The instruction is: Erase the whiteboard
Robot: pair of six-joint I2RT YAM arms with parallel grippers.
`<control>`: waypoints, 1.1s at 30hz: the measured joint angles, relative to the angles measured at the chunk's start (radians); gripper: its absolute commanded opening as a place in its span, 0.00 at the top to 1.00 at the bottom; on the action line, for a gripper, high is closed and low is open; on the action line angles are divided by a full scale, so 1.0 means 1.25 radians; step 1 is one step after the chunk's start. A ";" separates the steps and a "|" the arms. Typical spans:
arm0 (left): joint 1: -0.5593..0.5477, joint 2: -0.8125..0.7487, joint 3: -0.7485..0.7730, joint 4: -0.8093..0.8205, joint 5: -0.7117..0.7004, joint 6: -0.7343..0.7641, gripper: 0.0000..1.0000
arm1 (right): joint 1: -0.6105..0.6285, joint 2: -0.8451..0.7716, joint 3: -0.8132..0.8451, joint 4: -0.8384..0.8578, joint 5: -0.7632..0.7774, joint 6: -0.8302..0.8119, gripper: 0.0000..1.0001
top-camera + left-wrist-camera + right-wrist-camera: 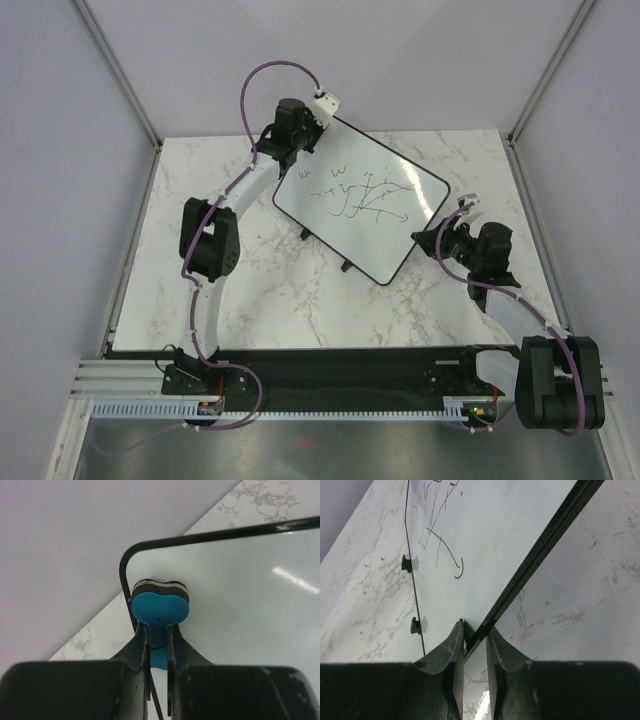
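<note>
Toward 1 o'clock from the middle of the white marble-patterned tabletop (270,295) lies the large glossy white rectangular whiteboard (385,225), thin black frame, dark marker scribbles across it. At its 11 o'clock corner the left gripper (157,630) is clenched on a small blue bone-shaped eraser (160,607), felt end against the board. At its 4 o'clock edge the right gripper (475,635) pinches the frame.

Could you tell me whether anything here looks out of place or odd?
Only the whiteboard: it sits skewed on the marble table, with dark scribbles across it. The right gripper pinches its frame; the left gripper holds a blue eraser at its corner.
</note>
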 measured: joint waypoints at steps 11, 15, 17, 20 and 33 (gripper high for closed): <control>-0.002 -0.158 -0.379 0.088 0.029 0.032 0.98 | 0.000 0.002 0.000 0.011 -0.002 0.002 1.00; -0.003 -0.191 -0.486 0.120 0.034 0.055 0.98 | 0.000 0.001 0.000 0.015 -0.003 0.003 1.00; -0.003 -0.195 -0.500 0.133 0.034 0.062 0.98 | 0.001 -0.002 0.000 0.020 -0.004 0.003 1.00; -0.003 -0.193 -0.488 0.123 0.026 0.066 0.98 | 0.001 -0.002 0.000 0.019 -0.004 0.003 1.00; 0.031 -0.109 -0.269 0.030 -0.008 0.056 0.98 | 0.003 -0.003 0.000 -0.002 0.018 -0.004 1.00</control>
